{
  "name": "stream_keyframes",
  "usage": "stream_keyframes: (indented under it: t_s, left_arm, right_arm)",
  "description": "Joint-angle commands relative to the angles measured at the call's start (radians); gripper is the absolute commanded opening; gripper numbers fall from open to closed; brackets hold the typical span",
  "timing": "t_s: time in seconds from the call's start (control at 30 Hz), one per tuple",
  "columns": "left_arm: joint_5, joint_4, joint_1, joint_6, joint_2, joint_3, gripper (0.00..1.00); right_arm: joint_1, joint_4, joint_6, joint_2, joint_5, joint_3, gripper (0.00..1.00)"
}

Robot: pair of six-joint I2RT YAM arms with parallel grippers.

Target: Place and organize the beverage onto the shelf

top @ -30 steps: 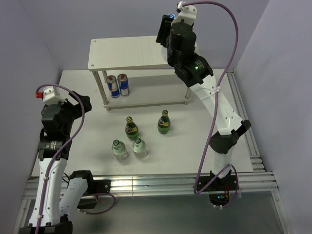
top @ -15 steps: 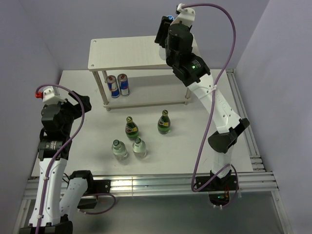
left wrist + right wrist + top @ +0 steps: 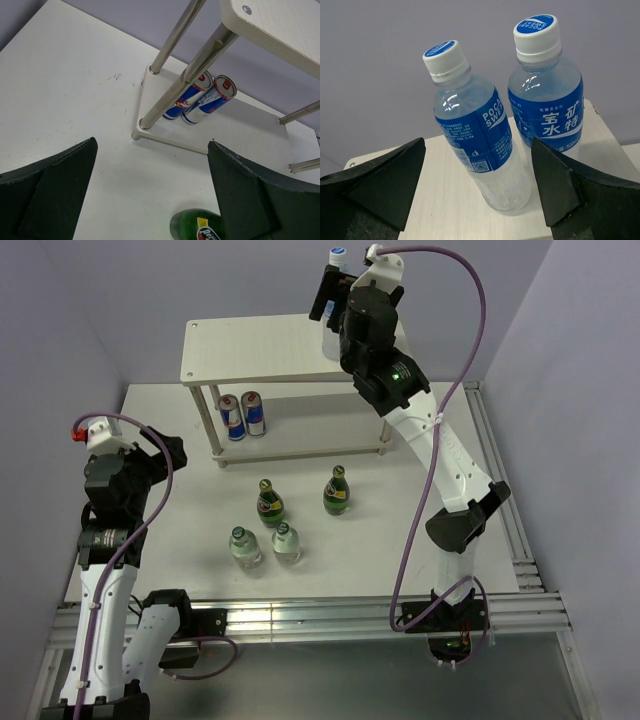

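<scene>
From above: the shelf at the far side of the white table, with two blue-and-silver cans upright side by side at the left end of its lower tier. On the table in front, well clear of the rack, two dark green bottles. Nearer the arm bases, two pale clear bottles just beside each other. Right arm stretched over the far right corner of the top board, a white-and-blue cap showing beside its wrist. Left arm folded back at the table's left edge.

Left wrist: left gripper spread wide and gripping nothing, hanging above bare table and aimed toward the cans on the lower tier. Part of one green bottle at the bottom edge.

Right wrist: right gripper released, fingers parted either side of a blue-labelled water bottle without touching it. A second water bottle just beside the first, both standing on the shelf's top board.
</scene>
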Motion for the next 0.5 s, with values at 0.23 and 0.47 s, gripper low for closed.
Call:
stream_keyframes:
  t_s: [0.23,0.47]
  left_arm:
    - [0.011,0.015,0.009,0.024,-0.010,0.003,0.99]
    - [0.006,0.013,0.010,0.022,-0.010,0.003,0.99]
  right_arm:
    - [-0.011,0.062,0.010,-0.020,0.018,-0.051,0.93]
    - [-0.006,0.122,0.050,-0.156,0.015,-0.247,0.93]
